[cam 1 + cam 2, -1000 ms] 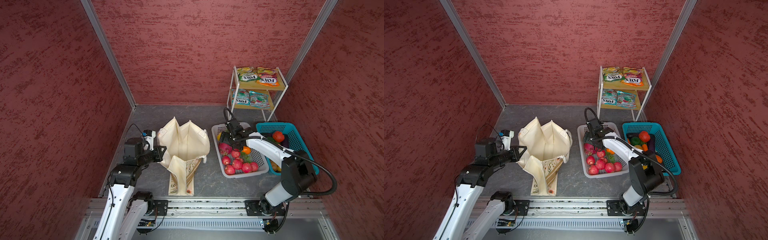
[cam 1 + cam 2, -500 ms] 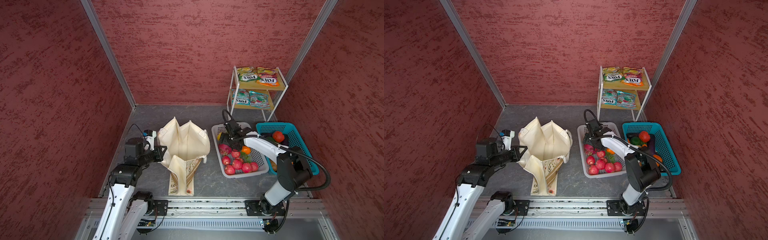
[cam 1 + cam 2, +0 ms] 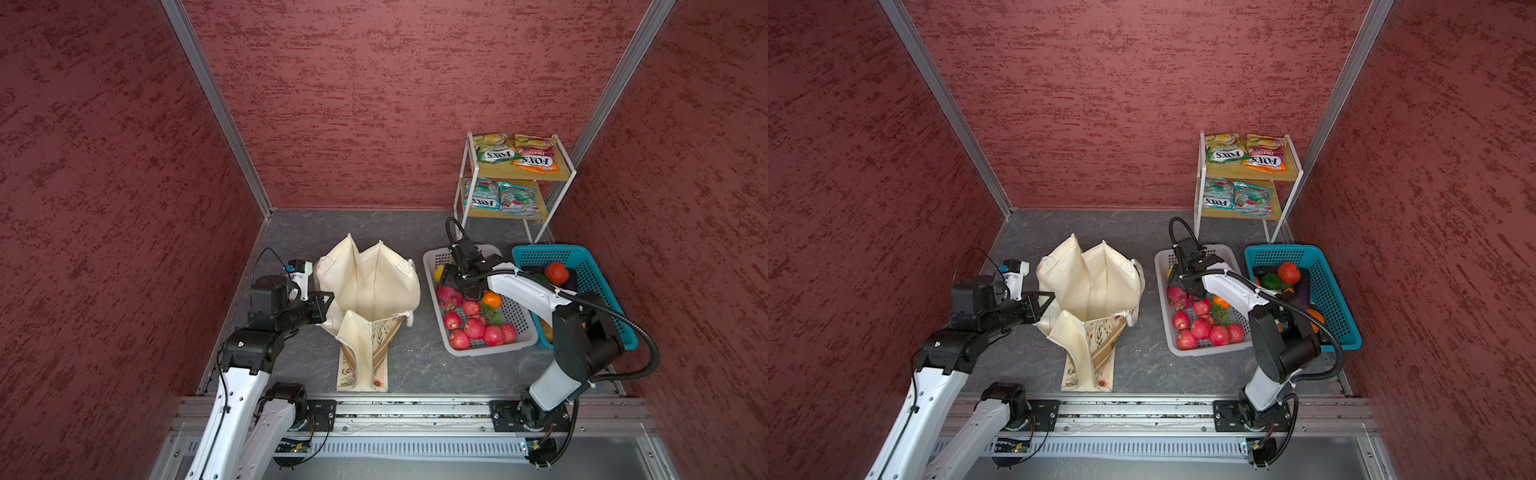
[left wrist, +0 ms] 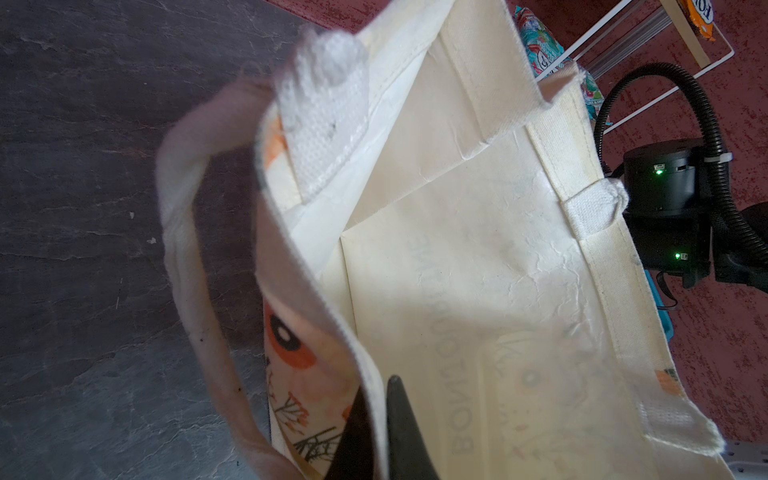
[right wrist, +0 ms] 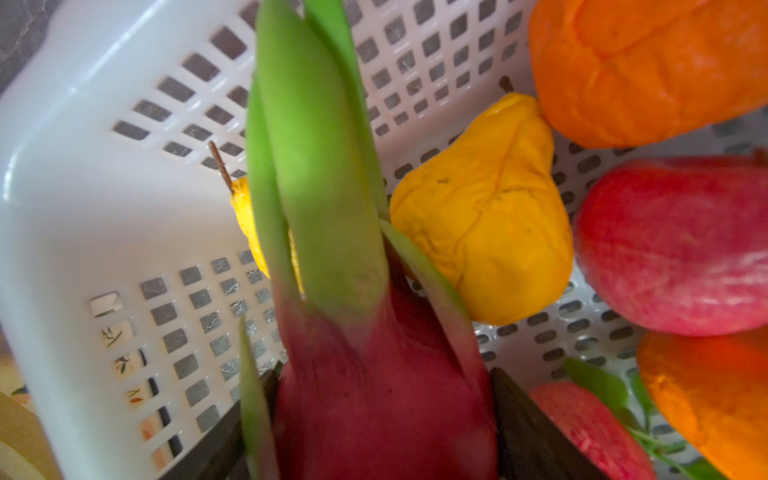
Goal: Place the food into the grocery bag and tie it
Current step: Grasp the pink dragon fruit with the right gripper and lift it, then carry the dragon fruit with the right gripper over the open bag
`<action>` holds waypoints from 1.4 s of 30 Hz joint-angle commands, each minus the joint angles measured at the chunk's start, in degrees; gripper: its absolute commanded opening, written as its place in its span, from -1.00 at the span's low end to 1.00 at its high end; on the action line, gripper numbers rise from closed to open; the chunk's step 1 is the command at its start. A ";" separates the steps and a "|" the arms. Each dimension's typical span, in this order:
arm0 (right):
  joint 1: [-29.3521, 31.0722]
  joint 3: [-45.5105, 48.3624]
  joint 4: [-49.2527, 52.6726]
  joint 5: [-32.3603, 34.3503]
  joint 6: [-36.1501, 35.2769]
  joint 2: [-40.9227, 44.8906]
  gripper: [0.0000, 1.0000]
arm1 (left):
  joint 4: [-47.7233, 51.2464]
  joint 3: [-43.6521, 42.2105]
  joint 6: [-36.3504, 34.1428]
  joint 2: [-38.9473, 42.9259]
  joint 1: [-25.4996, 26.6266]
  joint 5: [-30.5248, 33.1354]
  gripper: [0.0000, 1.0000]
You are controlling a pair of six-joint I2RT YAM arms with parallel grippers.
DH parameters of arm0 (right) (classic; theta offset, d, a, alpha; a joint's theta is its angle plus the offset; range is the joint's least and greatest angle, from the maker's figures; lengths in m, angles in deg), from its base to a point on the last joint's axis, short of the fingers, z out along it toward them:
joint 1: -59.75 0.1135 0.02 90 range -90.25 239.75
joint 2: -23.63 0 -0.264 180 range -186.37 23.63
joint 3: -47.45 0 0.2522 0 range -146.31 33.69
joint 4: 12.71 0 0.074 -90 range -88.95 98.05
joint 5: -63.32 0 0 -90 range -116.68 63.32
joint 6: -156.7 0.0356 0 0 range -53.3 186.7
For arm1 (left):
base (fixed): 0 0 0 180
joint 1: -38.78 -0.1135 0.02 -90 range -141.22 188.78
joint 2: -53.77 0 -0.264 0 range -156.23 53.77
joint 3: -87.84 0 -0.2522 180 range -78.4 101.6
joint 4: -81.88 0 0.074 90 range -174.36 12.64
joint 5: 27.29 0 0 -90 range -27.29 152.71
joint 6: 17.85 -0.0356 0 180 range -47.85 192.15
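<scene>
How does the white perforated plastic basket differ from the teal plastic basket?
The white perforated plastic basket holds red apples and a pink dragon fruit; the teal plastic basket holds a red tomato. The right gripper grips the dragon fruit in the white basket; none reaches into the teal basket. Both are rectangular and perforated.

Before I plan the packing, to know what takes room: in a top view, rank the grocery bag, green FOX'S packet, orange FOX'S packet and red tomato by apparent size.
1. grocery bag, clearly largest
2. green FOX'S packet and orange FOX'S packet: they look alike, so unranked
3. red tomato, smallest
</scene>
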 commanded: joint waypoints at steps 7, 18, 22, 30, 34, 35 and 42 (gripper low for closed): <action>-0.27 1.51 -1.93 -1.99 1.15 2.89 0.38 | -0.35 -1.07 -0.09 0.22 0.45 0.67 -0.81; 0.30 -0.80 1.09 -2.03 2.30 9.03 0.26 | -0.33 -1.07 0.00 0.20 0.43 1.01 -0.81; 1.33 -4.12 4.61 1.54 3.07 16.73 0.24 | -0.34 -1.11 0.06 0.08 0.37 1.00 -0.81; 6.15 -10.13 2.36 2.44 3.07 26.57 0.19 | -0.37 -1.14 0.06 -0.06 0.41 0.92 -0.81; 12.21 -15.34 2.85 4.36 0.69 24.91 0.18 | -0.37 -1.15 0.07 0.03 0.39 0.91 -0.81; 14.06 -16.89 2.82 5.17 -0.22 24.21 0.18 | -0.36 -1.16 0.07 0.06 0.39 0.85 -0.81; 26.62 -25.73 1.19 13.51 -9.87 16.96 0.17 | -0.40 -1.15 0.07 0.12 0.47 0.83 -0.81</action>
